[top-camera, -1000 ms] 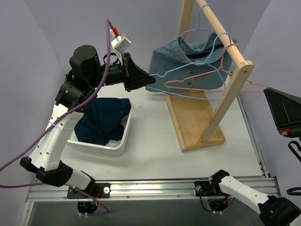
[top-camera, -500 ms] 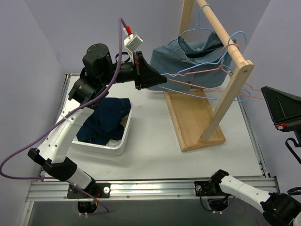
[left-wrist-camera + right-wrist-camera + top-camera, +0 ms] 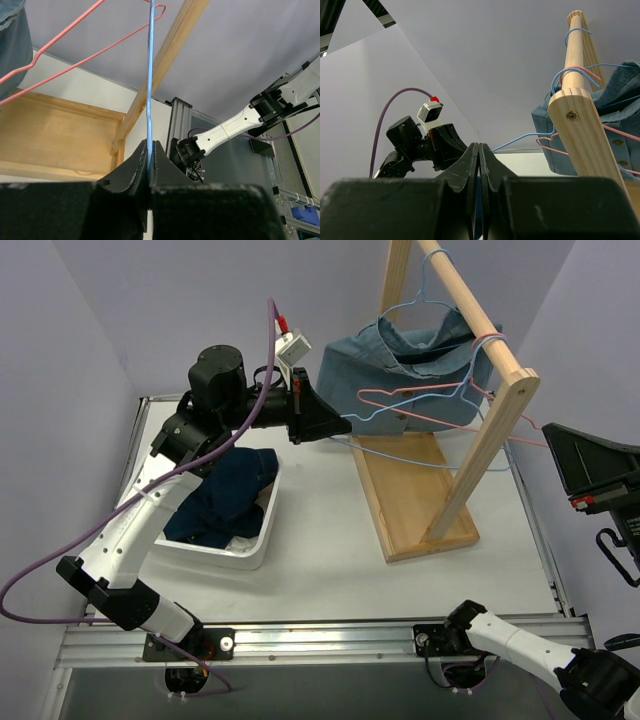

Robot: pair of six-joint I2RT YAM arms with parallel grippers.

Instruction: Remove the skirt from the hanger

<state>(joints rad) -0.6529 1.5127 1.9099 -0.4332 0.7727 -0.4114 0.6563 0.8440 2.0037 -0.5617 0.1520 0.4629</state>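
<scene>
Lilac-walled booth: one pink hanger (image 3: 410,390) on the wooden rail (image 3: 465,292); left pincer (image 3: 149,145) pinches one blue hanger (image 3: 149,75), right pincer (image 3: 478,146) closed.

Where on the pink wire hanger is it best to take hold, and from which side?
Probably the bare corner of the pink wire hanger that points towards the left arm, approached from that side, pinching across the thin wire. Its hook sits over the wooden rail, and the denim skirt hangs close behind the rest.

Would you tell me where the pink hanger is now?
In the top view, right of centre, the pink hanger hangs from the wooden rail's near end, against the denim skirt.
</scene>
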